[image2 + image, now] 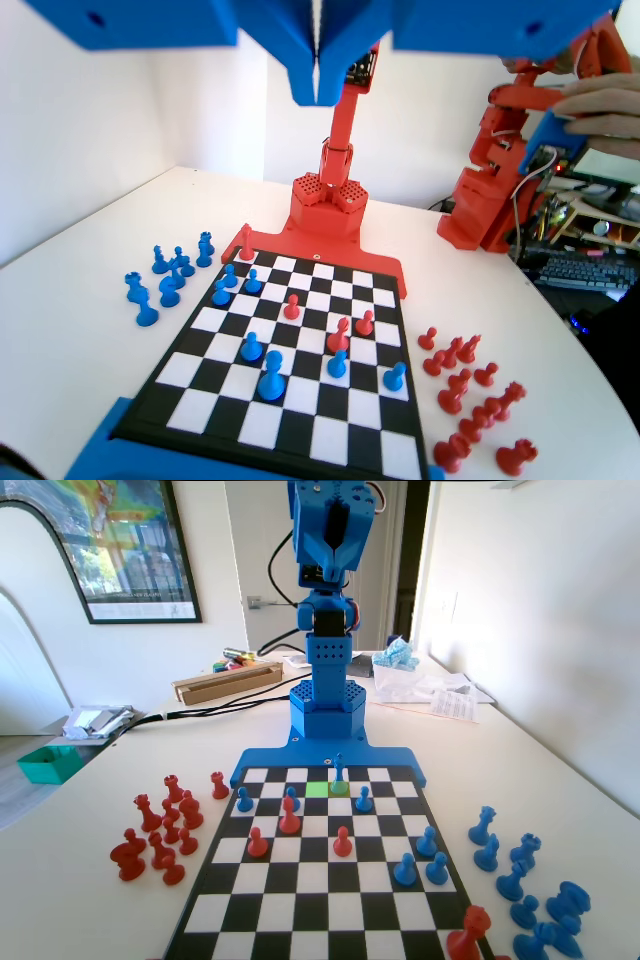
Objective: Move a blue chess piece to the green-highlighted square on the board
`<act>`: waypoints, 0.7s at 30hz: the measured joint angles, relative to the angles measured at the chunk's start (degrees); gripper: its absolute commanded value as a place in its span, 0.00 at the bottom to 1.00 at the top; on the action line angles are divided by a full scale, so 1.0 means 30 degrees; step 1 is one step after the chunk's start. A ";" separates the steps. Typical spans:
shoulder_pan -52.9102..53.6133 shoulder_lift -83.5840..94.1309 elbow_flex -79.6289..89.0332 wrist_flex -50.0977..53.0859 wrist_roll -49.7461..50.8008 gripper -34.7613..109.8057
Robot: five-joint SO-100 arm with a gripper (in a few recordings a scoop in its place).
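Blue chess piece (339, 777) far below pressed-together fingers (316, 85): light, rigid, slick plastic, tippy; pinch mid-stem, beside the green-highlighted square (317, 789).

I stood in what looked like a room of a home used as a hobby desk. A framed poster (110, 542) hung on a white wall behind me, beside a doorway (262, 560). The pale table (90, 900) carried a long cardboard box (228, 681) and loose papers (452, 702); a green tray (47, 763) stood off its left edge. In the wrist view a computer keyboard (580, 270) lay among cables at the table's right end
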 measured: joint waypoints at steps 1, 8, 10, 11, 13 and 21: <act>-0.0117 -0.0117 0.0000 -0.0146 -0.0088 0.25; -0.1641 -0.3428 -0.2637 -0.0938 -0.1377 0.25; -0.1875 -0.4893 -0.3779 -0.0293 -0.2607 0.25; -0.1934 -0.5596 -0.4219 0.0088 -0.3340 0.25; -0.1963 -0.7061 -0.5186 0.0791 -0.4834 0.25; -0.0645 -1.2627 -0.7500 0.3311 -1.1279 0.25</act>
